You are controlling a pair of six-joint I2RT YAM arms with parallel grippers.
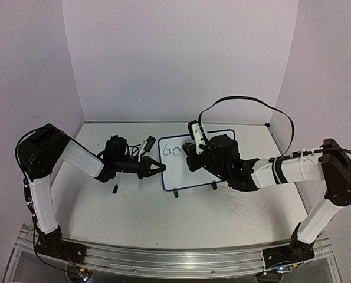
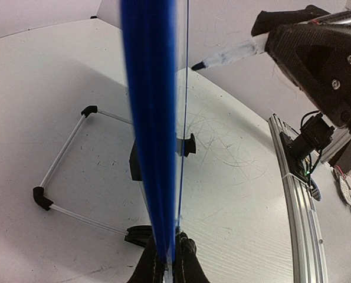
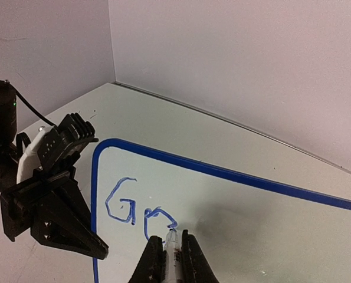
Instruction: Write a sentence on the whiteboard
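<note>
Nearest the arm bases, a small black piece [image 1: 114, 189] lies on the surface [image 1: 163, 218], too small to identify. Beyond it the left claw [image 1: 158, 170] is clamped on the left edge of the whiteboard [image 1: 174, 174], fingers closed on the blue frame. The board stands on its two black feet [image 1: 175, 192] mid-surface, leaning back on a wire prop [image 2: 63, 150]. The right claw [image 3: 170, 250] comes in from the right, closed around a marker [image 2: 234, 54]. The marker's tip is just off the board face at the second letter. Blue lettering [image 3: 140, 211] reads "Go", upper left of the board. Farther back, a black cable [image 1: 252, 101] loops before the pale wall.
</note>
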